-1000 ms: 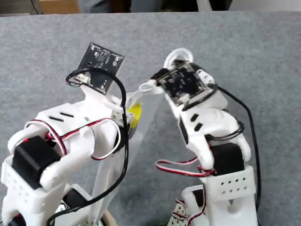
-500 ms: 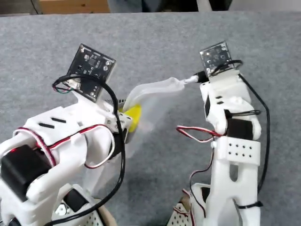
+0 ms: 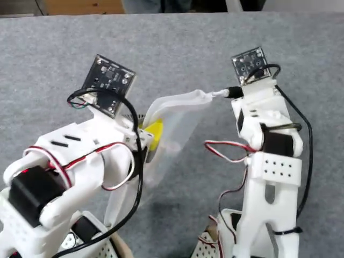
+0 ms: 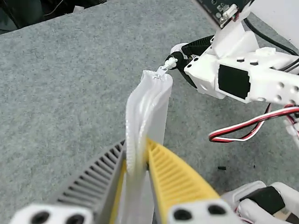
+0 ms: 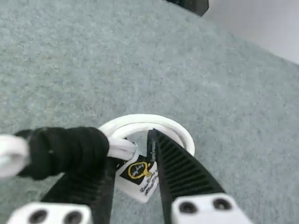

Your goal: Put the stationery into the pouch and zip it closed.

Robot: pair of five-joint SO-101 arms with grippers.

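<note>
Tabletop (image 3: 177, 54) is grey felt-like cloth, with wood (image 3: 80, 6), perhaps a box, behind.

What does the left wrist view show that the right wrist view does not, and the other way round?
Left wrist view: the pouch clamped in the left gripper, its zip pull held by the right gripper, and the right arm with red and white wires.
Right wrist view: a white loop and a small tag.
Both: the right gripper and the grey table cover.
</note>
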